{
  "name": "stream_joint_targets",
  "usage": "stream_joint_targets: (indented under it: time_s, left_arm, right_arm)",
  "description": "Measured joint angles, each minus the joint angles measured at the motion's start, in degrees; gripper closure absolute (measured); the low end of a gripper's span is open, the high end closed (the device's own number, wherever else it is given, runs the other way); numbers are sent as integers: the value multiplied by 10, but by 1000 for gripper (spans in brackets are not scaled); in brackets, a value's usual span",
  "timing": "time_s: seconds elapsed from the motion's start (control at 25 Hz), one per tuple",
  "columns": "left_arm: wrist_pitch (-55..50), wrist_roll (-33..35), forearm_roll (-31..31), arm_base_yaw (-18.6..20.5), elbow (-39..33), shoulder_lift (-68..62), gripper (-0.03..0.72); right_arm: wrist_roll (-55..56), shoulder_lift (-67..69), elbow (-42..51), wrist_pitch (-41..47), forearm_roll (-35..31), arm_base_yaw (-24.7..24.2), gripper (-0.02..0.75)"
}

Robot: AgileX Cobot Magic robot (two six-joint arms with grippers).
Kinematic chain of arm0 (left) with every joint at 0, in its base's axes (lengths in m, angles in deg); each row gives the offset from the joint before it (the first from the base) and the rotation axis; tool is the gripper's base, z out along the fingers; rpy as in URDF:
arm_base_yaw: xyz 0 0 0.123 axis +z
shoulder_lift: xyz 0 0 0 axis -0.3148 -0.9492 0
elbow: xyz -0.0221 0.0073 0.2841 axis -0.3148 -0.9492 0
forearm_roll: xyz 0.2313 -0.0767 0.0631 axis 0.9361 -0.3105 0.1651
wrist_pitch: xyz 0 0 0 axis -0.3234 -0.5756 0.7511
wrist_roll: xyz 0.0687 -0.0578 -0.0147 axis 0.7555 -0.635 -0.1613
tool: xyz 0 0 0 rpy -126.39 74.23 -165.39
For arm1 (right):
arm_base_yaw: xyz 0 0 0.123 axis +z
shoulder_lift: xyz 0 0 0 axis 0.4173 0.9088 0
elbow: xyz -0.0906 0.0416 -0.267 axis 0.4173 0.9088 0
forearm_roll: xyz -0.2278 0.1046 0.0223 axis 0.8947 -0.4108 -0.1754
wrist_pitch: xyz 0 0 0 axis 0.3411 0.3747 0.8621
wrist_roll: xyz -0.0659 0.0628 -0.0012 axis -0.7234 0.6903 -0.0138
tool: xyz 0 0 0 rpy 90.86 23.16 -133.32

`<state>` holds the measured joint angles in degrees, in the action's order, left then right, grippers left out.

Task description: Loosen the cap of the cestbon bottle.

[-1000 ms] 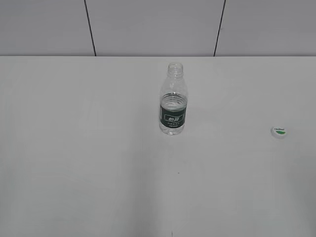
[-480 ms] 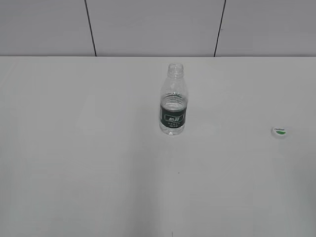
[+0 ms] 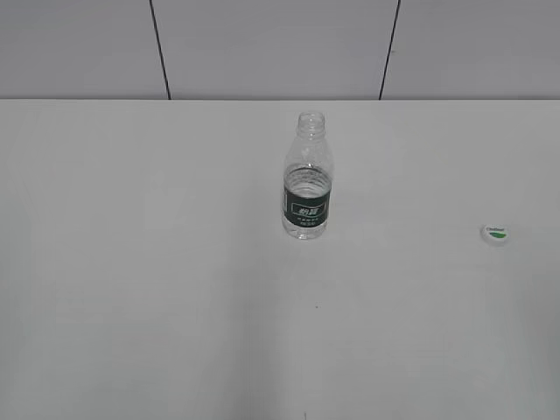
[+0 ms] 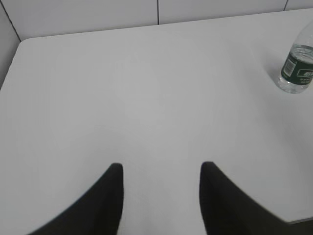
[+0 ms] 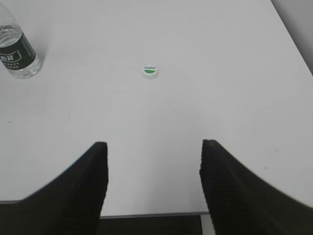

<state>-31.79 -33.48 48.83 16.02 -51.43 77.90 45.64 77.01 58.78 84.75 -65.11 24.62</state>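
**Cap off and set aside, both arms drawn back**

The cestbon bottle (image 3: 306, 179) stands upright near the middle of the table (image 3: 131, 262), its neck bare and open at the top. The cap (image 3: 495, 233) lies flat on the table well apart from the bottle, toward the right side, with its green mark facing up. So the cap is not merely loosened but fully off, and by that reading the task looks complete or nearly so.

Placing the cap far from the bottle makes sense: it sits clear of the bottle's base, where nothing can knock it, and lying flat it cannot roll away. The bottle itself holds some water and rests squarely on its base, so it needs no steadying.

The left gripper (image 4: 161, 196) hovers well above the near edge of the table with its jaws spread and nothing between them; the bottle shows only at the far right of the left wrist view. The right gripper (image 5: 152, 186) is likewise released and empty, its jaws wide apart, the cap lying ahead of it and the bottle off to its left. Neither gripper touches anything, which suits a rest pose at the end of the work.
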Motion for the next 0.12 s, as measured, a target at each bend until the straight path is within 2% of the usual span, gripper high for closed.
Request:
stream_joint_targets:
  time_s: [0.12]
  left_arm:
    - [0, 0, 0, 0, 0, 0, 395]
  right_arm:
    - [0, 0, 0, 0, 0, 0, 272]
